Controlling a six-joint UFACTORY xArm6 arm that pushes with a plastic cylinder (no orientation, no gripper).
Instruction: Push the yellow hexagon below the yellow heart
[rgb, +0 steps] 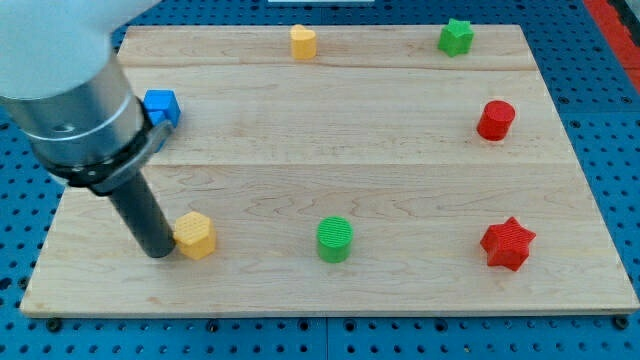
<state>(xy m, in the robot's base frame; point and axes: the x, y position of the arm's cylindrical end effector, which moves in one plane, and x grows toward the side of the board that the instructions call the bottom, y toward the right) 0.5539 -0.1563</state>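
The yellow hexagon (196, 235) lies near the board's bottom left. The yellow heart (303, 41) sits at the view's top, a little left of centre, far above and to the right of the hexagon. My tip (160, 252) is the lower end of the dark rod, standing just left of the yellow hexagon and touching or nearly touching its left side. The arm's grey body covers part of the board's left edge.
A blue block (161, 105) sits at the left, partly behind the arm. A green cylinder (335, 239) lies right of the hexagon. A green star (456, 37), a red cylinder (495, 120) and a red star (507, 243) are on the right side. The wooden board (400, 150) lies on a blue pegboard.
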